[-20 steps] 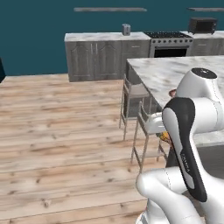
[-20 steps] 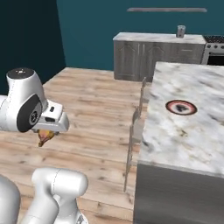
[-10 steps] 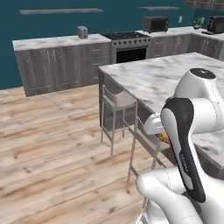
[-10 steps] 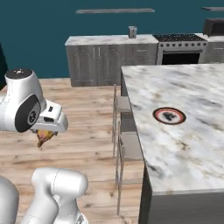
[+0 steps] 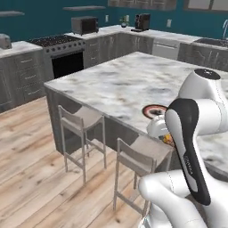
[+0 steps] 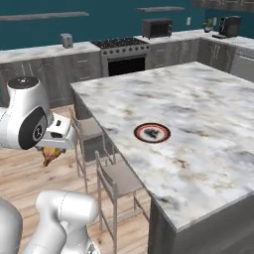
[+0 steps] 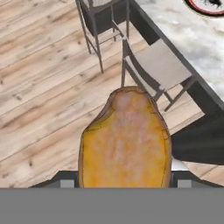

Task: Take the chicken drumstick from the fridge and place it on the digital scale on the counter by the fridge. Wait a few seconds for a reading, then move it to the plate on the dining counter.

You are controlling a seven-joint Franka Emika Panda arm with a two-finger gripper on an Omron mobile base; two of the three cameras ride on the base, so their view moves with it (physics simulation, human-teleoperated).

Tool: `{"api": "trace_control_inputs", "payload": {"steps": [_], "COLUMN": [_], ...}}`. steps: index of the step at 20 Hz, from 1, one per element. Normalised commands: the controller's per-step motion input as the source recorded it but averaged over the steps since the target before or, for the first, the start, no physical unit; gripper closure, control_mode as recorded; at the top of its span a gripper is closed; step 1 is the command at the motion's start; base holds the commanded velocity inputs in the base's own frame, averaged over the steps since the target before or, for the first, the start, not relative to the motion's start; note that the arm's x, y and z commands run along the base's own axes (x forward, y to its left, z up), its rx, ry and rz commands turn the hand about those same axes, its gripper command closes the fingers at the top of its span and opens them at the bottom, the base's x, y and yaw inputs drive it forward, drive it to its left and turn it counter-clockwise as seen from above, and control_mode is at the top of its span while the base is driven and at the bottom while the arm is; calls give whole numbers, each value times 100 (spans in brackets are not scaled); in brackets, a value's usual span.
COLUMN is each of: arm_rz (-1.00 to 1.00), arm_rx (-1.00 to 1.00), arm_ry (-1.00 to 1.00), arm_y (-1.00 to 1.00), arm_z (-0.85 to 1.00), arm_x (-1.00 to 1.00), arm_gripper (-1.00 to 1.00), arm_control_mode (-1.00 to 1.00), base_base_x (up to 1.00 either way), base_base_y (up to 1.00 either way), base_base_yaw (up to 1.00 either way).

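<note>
The gripper (image 7: 124, 186) is pinching the chicken drumstick (image 7: 124, 140), carrying it low over the wood floor (image 7: 39, 87), tucked in close to the robot body; judging by that, this is a carry pose for driving, not a placing pose. In the hand view the drumstick is sitting between the two dark finger tips, its glossy orange-brown body rising from them and hiding most of the jaws. In the right base view the drumstick (image 6: 51, 155) is hanging under the white hand, over the floor, well apart from the dining counter (image 6: 198, 149). In the left base view an orange sliver of it (image 5: 168, 140) is peeking out beside the dark forearm. Next out, two light wooden chairs (image 6: 116, 181) are standing along the counter edge, between the hand and the slab. On the slab, the plate (image 6: 152, 133) is lying flat with its reddish rim and light centre; nothing is resting on it yet apart from dark markings in its centre, which I cannot identify. Judgement: the scale step looks done and the move-to-plate step is underway, with a reach over the chairs needed. Far back, the stove (image 6: 121, 54) and black microwave (image 6: 157, 28) are lining the teal wall.
</note>
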Motion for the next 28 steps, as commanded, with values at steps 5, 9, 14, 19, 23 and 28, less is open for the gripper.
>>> {"api": "trace_control_inputs", "payload": {"steps": [5,9,14,19,23,28], "arm_rz": [0,0,0,0,0,0], "arm_rx": [0,0,0,0,0,0], "arm_ry": [0,0,0,0,0,0], "arm_y": [0,0,0,0,0,0], "arm_z": [0,0,0,0,0,0], "arm_x": [0,0,0,0,0,0], "arm_gripper": [100,100,100,100,100,100], "arm_control_mode": [100,100,100,100,100,100], "base_base_x": [39,33,29,16,50,42], "base_base_y": [72,66,51,35,52,9], "base_base_yaw": [-73,-76,-80,-87,-80,-13]}}
